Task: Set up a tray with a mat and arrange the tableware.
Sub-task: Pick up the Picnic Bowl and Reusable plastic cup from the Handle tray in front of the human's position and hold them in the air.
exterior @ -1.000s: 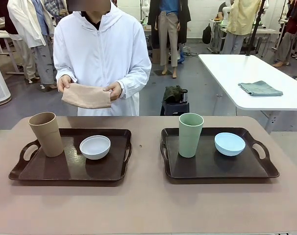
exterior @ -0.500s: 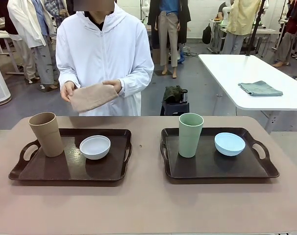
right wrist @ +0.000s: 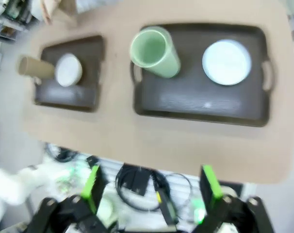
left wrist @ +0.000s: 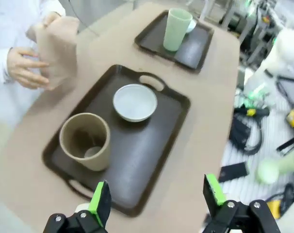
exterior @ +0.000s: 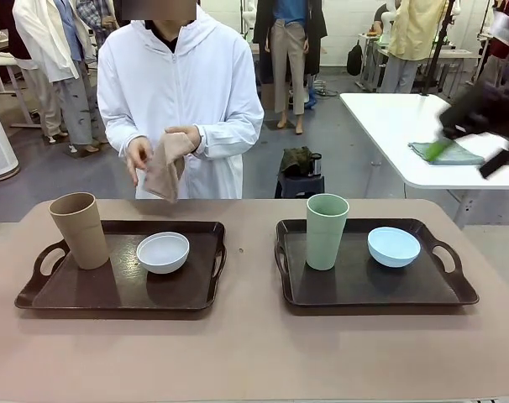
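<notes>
We find the beige mat [exterior: 165,168] hanging long-axis down from the person's hands [exterior: 139,157], just beyond the left tray [exterior: 86,290] bearing tan cup [exterior: 80,228] and white bowl [exterior: 163,252]. The left gripper [left wrist: 156,191] and right gripper [right wrist: 150,177] stand wide and empty above the table [exterior: 254,353]; we judge the left nearer

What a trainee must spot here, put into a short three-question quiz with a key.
1. True or false: the tan cup and the white bowl stand on one dark tray.
2. Where is the tan cloth mat? A) on a tray B) in the person's hands C) flat on the table
3. Fill in: the left tool and the right tool both stand ____.
Key: 1 true; 2 B; 3 open.
</notes>
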You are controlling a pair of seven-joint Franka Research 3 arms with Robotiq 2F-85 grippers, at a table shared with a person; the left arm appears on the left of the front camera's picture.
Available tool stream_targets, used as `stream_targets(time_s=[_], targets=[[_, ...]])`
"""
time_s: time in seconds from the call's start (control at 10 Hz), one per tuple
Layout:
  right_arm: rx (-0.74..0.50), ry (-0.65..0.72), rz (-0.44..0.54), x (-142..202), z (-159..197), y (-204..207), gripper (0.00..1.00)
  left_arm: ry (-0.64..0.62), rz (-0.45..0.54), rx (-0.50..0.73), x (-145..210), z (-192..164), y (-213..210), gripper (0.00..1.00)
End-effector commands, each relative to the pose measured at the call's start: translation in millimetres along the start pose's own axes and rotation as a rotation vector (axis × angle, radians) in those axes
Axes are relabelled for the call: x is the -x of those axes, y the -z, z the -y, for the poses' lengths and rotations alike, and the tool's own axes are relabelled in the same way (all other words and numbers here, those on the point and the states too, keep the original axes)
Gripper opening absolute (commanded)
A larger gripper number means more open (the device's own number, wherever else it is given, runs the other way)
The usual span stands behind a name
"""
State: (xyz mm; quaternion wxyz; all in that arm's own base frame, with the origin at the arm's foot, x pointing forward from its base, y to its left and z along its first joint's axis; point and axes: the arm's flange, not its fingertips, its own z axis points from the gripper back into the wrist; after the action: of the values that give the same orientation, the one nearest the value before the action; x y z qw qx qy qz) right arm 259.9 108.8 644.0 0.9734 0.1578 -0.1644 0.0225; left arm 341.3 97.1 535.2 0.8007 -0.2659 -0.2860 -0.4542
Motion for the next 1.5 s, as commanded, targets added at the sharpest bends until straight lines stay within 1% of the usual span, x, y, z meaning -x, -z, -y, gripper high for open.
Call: stream_targets(time_s=[0.0,0.1,0.2,0.3,0.4,0.5,0.6,0.7,0.8,1.2,1.3,1.4], targets=[[0.024,0.044,-0.036,-38.6,-49.9,2.1,1.0,0.187,-0.005,-0.15,10.0,-24.9,16.2,1.0],[0.032,0.079,-0.063,-50.7,-79.0,8.8,1.0,0.229,-0.006,-0.212,15.4,-28.5,22.9,1.0],[0.068,0.126,-0.061,-71.9,-104.0,26.0,1.0,0.254,0.011,-0.226,20.2,-36.3,26.4,1.0],[0.125,0.183,-0.048,-87.5,-122.4,54.4,1.0,0.257,0.022,-0.227,25.4,-42.5,27.0,1.0],[0.192,0.219,-0.059,-97.6,-135.5,86.4,1.0,0.261,0.029,-0.244,29.2,-48.9,27.0,1.0],[0.208,0.227,-0.07,-100.2,-143.3,107.2,1.0,0.256,0.031,-0.238,33.3,-51.0,29.5,1.0],[0.181,0.238,-0.079,-103.9,-145.9,118.8,1.0,0.227,0.004,-0.199,37.1,-55.5,37.2,1.0],[0.144,0.198,-0.096,-99.6,-144.4,118.1,1.0,0.173,-0.016,-0.145,39.4,-56.3,36.6,1.0],[0.176,0.208,-0.073,-96.6,-136.9,120.6,1.0,0.226,-0.01,-0.227,34.3,-47.8,28.5,1.0],[0.176,0.208,-0.073,-96.6,-136.9,120.6,1.0,0.226,-0.01,-0.227,34.3,-47.8,28.5,1.0],[0.176,0.208,-0.073,-96.6,-136.9,120.6,1.0,0.22,-0.009,-0.212,34.4,-48.7,29.2,1.0],[0.15,0.201,-0.084,-99.4,-137.3,120.1,1.0,0.356,-0.02,-0.267,25.8,-45.1,44.4,1.0]])
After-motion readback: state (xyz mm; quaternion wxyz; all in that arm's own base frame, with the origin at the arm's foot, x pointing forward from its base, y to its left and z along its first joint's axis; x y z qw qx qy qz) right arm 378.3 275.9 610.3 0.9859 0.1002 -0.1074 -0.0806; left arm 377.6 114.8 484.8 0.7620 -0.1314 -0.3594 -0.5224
